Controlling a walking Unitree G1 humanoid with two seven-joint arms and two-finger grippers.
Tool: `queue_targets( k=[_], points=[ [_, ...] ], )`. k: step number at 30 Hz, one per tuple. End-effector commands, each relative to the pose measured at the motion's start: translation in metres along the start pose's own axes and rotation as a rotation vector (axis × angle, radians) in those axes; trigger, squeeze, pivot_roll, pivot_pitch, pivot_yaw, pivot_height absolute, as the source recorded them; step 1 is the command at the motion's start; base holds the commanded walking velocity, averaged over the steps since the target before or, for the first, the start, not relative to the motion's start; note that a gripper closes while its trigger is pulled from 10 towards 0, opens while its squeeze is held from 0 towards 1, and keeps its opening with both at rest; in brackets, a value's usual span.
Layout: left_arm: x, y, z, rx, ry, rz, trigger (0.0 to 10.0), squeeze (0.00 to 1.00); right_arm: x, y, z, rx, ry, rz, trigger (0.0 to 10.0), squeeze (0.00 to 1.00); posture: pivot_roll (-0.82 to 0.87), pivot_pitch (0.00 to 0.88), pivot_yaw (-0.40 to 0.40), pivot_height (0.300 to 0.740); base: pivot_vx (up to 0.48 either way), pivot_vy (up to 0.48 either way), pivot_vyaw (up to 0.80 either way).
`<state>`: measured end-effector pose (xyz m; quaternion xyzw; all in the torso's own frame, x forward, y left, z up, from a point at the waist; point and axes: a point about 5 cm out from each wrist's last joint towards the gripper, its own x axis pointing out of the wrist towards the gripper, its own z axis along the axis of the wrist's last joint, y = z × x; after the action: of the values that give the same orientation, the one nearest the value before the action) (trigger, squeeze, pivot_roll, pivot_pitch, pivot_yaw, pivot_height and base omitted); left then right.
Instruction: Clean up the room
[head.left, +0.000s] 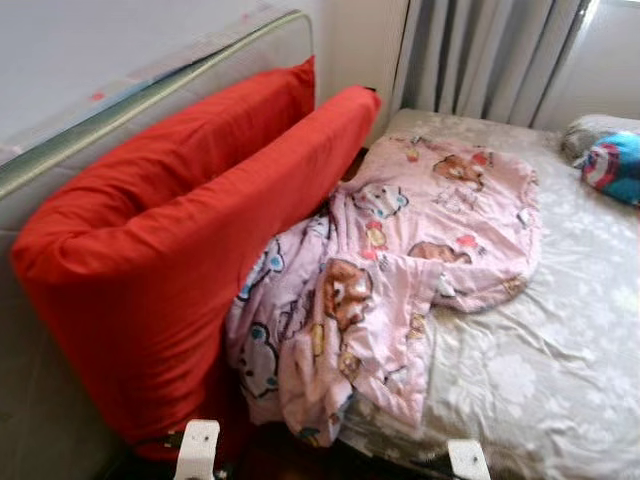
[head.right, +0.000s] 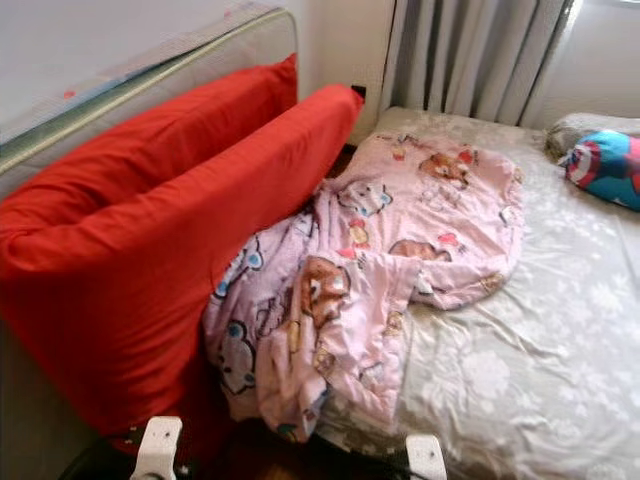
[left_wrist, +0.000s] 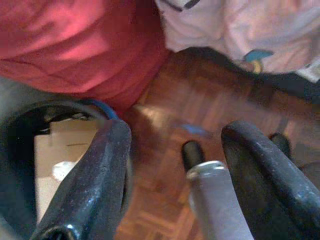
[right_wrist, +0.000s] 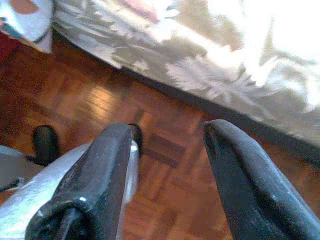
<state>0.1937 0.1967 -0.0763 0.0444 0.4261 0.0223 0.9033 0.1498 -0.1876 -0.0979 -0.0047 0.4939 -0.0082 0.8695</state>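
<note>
Facing the bed (head.left: 560, 340), we see a pink blanket (head.left: 400, 260) spilling beside a folded red mattress (head.left: 170, 240). Both grippers, left (left_wrist: 175, 175) and right (right_wrist: 170, 170), hang over the wood floor (right_wrist: 165, 150), jaws apart.

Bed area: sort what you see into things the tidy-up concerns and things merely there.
For the tidy-up:
- pink cartoon blanket, crumpled, hanging off the bed's edge
- folded red mattress, leaning against the headboard
- blue superhero cushion at the far side

Merely there:
- grey floral bedsheet
- curtains
- parquet floor
- headboard

blue pillow (head.left: 612, 165): cut off | pink blanket (head.left: 400, 260): hem hidden
</note>
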Motion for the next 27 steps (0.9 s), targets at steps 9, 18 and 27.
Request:
queue_targets(
  k=[9,18,27],
  points=[
    [-0.001,0.003,-0.004,-0.005,0.007,0.011,10.0,0.00,0.001,0.003,0.005,0.007,-0.024,0.008,10.0,0.00,-0.09,0.042,-0.008,0.740,0.000,0.000,0.00],
    [0.000,0.002,0.001,-0.009,-0.018,0.013,10.0,0.00,0.001,0.003,0.005,0.007,-0.032,0.010,10.0,0.00,-0.09,0.041,-0.008,0.740,0.000,0.000,0.00],
    [0.003,0.002,0.061,-0.083,-0.296,0.011,10.0,0.00,-0.001,0.003,0.015,0.059,-0.160,0.015,10.0,0.00,-0.09,0.035,-0.009,0.740,0.000,0.000,0.00]
  ],
)
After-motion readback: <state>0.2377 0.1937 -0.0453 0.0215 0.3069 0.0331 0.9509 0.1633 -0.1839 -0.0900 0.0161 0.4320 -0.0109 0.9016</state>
